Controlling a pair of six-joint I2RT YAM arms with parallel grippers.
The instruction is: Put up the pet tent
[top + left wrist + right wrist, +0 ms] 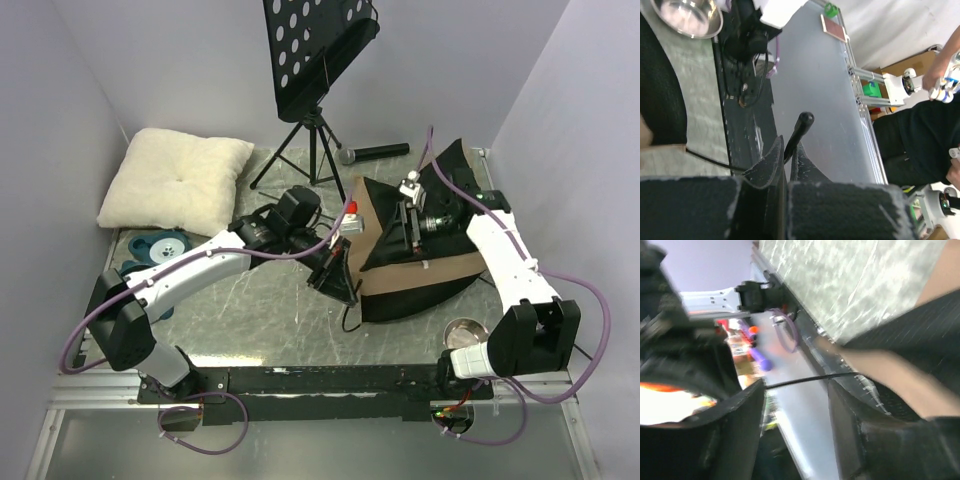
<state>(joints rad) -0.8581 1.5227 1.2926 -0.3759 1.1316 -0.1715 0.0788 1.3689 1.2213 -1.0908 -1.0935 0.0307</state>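
The pet tent [425, 270] lies right of centre as a crumpled tan-brown and black heap. My left gripper [343, 287] sits at its left edge, shut on a thin black pole. In the left wrist view that pole [799, 131] sticks up from between the closed fingers [788, 151] and ends in a rounded tip. Black tent fabric [662, 90] fills that view's left side. My right gripper [411, 236] hovers over the top of the tent. The blurred right wrist view shows it [796, 390] open, with a thin black pole [800, 380] crossing at its fingertips and tent fabric [920, 335] to the right.
A cream pillow [175, 180] lies at the back left. A black music stand [315, 60] on a tripod and a microphone [375, 153] are behind the tent. A metal bowl [465, 332] sits by the right arm's base, and a blue object [160, 245] is near the left arm.
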